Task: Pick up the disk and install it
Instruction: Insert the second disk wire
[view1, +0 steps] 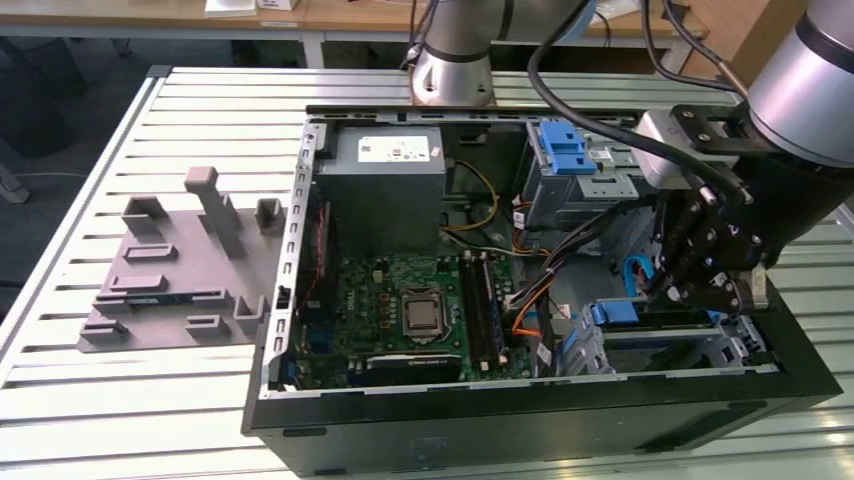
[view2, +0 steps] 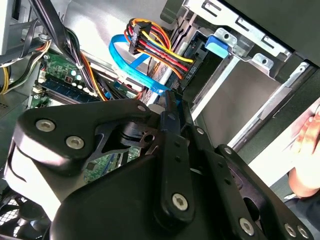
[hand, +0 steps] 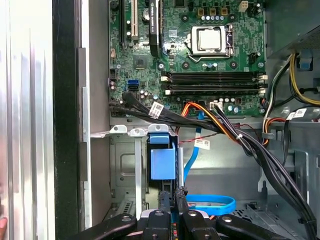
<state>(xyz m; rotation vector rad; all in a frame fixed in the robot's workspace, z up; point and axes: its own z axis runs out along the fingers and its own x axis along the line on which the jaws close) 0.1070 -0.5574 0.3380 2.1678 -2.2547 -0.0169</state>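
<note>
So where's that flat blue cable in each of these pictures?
Exterior view: the blue cable curves inside the case, to the exterior view's right of the motherboard.
Second wrist view: it loops beside the red-and-yellow wire bundle.
First wrist view: it loops close to the blue plastic tab.
Shared landmark: the green motherboard.

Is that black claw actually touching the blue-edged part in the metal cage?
Touching. In the first wrist view the gripper fingertips close on the lower edge of the disk in its cage, no gap visible.
</note>
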